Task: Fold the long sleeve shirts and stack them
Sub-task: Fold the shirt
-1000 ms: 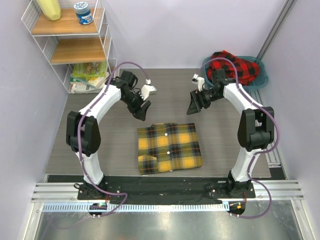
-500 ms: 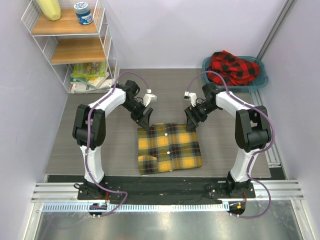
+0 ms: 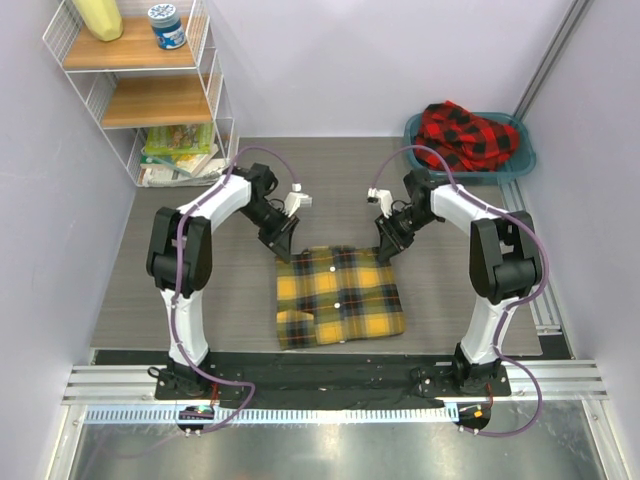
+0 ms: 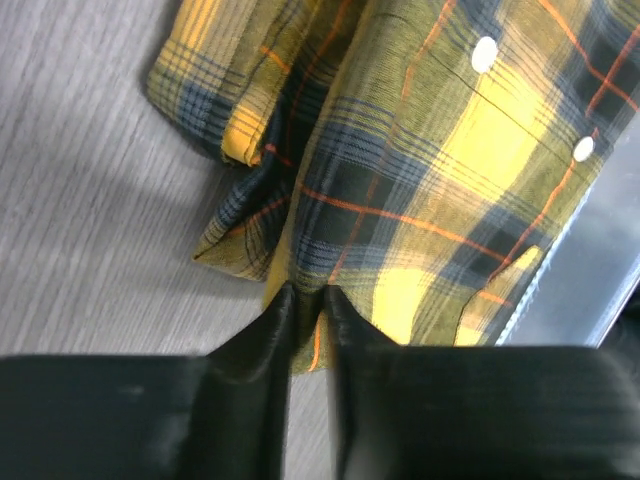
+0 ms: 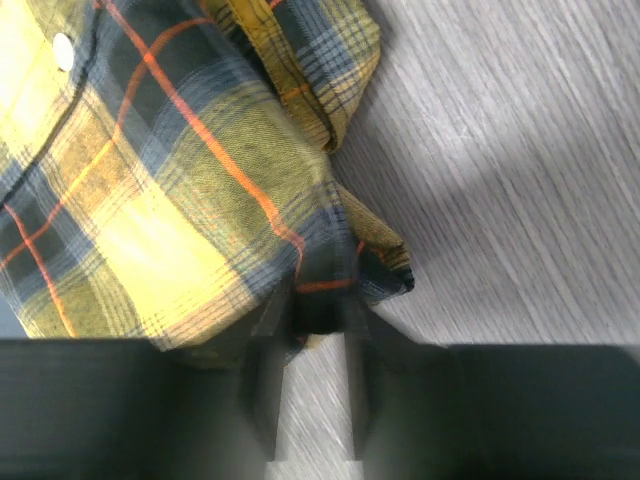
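Observation:
The yellow-and-black check shirt (image 3: pixel 340 295) lies folded in a rectangle on the table's middle. My left gripper (image 3: pixel 281 245) sits at its far left corner, jaws shut on the fabric edge (image 4: pixel 310 330). My right gripper (image 3: pixel 384 247) is at the far right corner, its jaws pinching the yellow shirt's corner (image 5: pixel 320 290). White buttons (image 4: pixel 484 54) show on the top layer. The red-and-black check shirt (image 3: pixel 466 133) lies crumpled in the teal basin (image 3: pixel 520 160) at the back right.
A white wire shelf (image 3: pixel 150 90) with wooden boards stands at the back left, holding a yellow bottle (image 3: pixel 97 17), a jar (image 3: pixel 167 26) and books (image 3: pixel 175 150). A metal rail (image 3: pixel 550 300) runs along the right edge.
Both grippers came down from above the table onto the yellow shirt's far corners and shut on the fabric.

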You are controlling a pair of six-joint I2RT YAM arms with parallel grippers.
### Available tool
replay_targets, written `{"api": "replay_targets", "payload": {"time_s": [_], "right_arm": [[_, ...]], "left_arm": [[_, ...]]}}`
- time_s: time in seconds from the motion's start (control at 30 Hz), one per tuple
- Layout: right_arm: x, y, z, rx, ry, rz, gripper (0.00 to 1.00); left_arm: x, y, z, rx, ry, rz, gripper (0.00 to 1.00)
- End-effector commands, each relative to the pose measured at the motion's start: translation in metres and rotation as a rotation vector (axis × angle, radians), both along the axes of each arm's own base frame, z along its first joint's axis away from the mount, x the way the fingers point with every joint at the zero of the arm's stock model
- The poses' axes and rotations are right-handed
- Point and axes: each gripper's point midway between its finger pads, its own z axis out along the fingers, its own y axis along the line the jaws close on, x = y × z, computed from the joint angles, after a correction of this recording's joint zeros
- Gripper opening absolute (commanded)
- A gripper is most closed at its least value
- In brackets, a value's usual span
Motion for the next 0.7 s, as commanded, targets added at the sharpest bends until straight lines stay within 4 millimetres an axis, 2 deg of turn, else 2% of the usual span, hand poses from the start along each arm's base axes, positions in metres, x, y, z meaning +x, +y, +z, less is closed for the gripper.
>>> {"api": "replay_targets", "payload": {"time_s": [0.0,0.03,0.07,0.17,0.27,0.37,0.43,0.6,0.67], "right_arm": [[0.006,0.006,0.034,0.047,-0.082,0.013,0.16],[0.008,0.006,0.036,0.047,-0.089,0.011,0.11],[0.008,0.006,0.038,0.042,-0.089,0.006,0.01],[0.016,0.002,0.049,0.047,-0.118,-0.011,0.01],[0.023,-0.002,0.049,0.036,-0.128,-0.024,0.01],[0.032,-0.002,0.034,0.016,-0.122,-0.038,0.01],[0.038,-0.003,0.02,0.0,-0.096,-0.072,0.01],[0.07,0.001,-0.008,-0.008,-0.112,-0.188,0.01],[0.085,0.002,-0.018,-0.013,-0.123,-0.251,0.01]], "left_arm": [[0.005,-0.006,0.022,-0.048,0.003,-0.012,0.1],[0.009,-0.007,0.028,-0.054,-0.009,-0.015,0.0],[0.01,-0.008,0.031,-0.055,-0.014,-0.015,0.0],[0.021,-0.008,0.038,-0.045,-0.06,-0.006,0.0],[0.033,-0.006,0.032,-0.014,-0.09,-0.004,0.0],[0.045,0.0,0.018,0.027,-0.102,0.012,0.0],[0.058,0.006,0.0,0.064,-0.113,0.03,0.01],[0.095,0.008,-0.029,0.122,-0.132,0.112,0.04],[0.107,0.008,-0.032,0.136,-0.145,0.141,0.05]]}}
